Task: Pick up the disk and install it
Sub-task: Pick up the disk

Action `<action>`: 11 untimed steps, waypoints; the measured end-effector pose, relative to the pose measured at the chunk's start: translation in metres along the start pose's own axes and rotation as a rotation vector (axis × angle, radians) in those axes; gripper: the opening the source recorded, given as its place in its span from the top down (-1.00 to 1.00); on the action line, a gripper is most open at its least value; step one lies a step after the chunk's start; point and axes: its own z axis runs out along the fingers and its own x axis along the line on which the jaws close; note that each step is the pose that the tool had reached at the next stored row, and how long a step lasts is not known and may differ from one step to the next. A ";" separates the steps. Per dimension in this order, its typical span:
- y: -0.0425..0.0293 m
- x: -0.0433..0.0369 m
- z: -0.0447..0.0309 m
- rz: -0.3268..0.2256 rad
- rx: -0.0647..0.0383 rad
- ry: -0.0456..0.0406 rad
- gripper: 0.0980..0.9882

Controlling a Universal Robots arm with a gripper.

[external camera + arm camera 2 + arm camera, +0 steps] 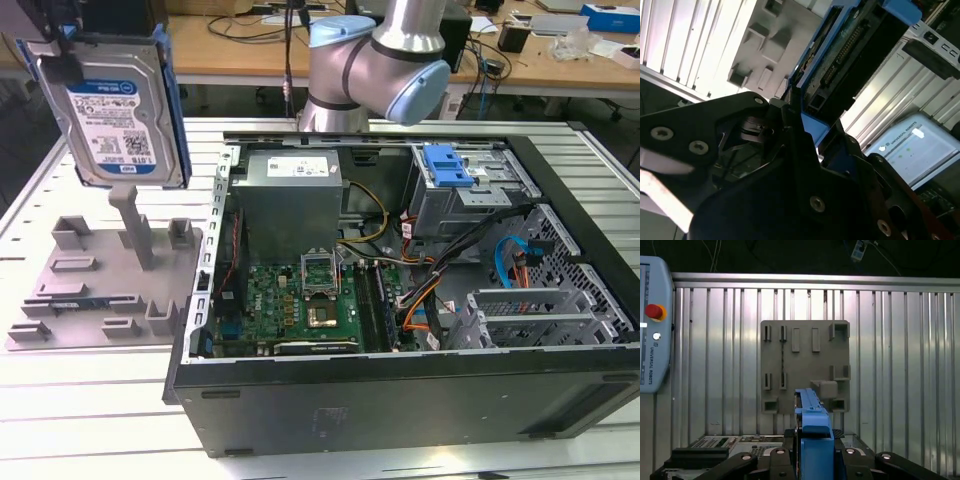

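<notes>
- The disk (120,110) is seen held upright in the air at the exterior view's left, with its white-and-blue label turned toward that camera and its blue carrier frame running along the edges.
- The claw (815,442) is clenched on the disk; in both wrist views the black fingers (790,125) are pressed against the two sides of the blue frame.
- In the second wrist view the connector end of the disk (840,55) is shown turned toward the camera.
- A grey fixture plate (100,285) with raised blocks and an upright post is laid on the slatted metal tabletop (60,420), directly beneath the disk; whether the post touches the disk's lower edge cannot be told.
- The same plate (805,360) is seen beyond the disk's edge (812,412) in the first wrist view.
- An open computer case (400,385) is placed just beside the plate, toward the exterior view's right, well apart from the disk.
- Inside the case, a grey metal box (290,195) with a white label and a drive cage with a blue latch tab (447,165) are visible.
- The robot arm (380,60) is seen behind the case.
</notes>
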 end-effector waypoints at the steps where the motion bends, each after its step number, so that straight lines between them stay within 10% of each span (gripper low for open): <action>1: -0.0019 0.0033 -0.0002 0.000 0.000 0.0000 0.39; 11: -0.0335 0.0337 -0.0022 0.000 0.000 0.0000 0.39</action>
